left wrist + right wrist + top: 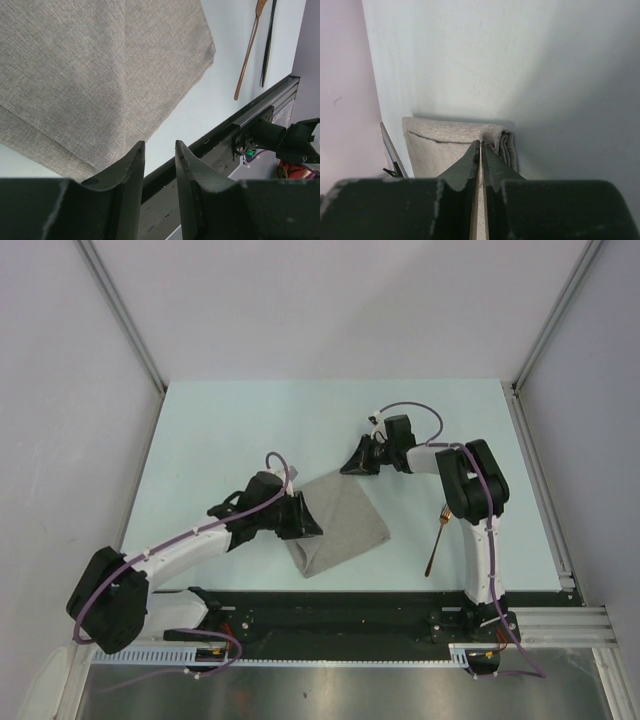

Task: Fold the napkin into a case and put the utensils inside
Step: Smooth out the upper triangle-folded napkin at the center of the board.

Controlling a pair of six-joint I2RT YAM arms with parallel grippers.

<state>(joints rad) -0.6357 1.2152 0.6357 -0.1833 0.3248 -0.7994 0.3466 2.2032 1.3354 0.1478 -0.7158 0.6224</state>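
The grey-beige napkin (345, 525) lies folded as a slanted oblong in the middle of the table, with layered folds showing at its far corner (507, 145). My right gripper (348, 468) is at that far corner, shut on the cloth (480, 144). My left gripper (312, 525) is at the napkin's left edge, open and empty (159, 145), with the napkin (100, 75) just beyond its tips. The copper fork (437, 538) lies right of the napkin beside the right arm. The left wrist view shows the fork (247, 50) and the thin black piece (268, 45) side by side.
A black rail (330, 605) runs along the table's near edge and shows in the left wrist view (240, 120). The pale table (250, 430) is enclosed by grey walls and metal posts. The right arm (480, 500) stands over the utensils.
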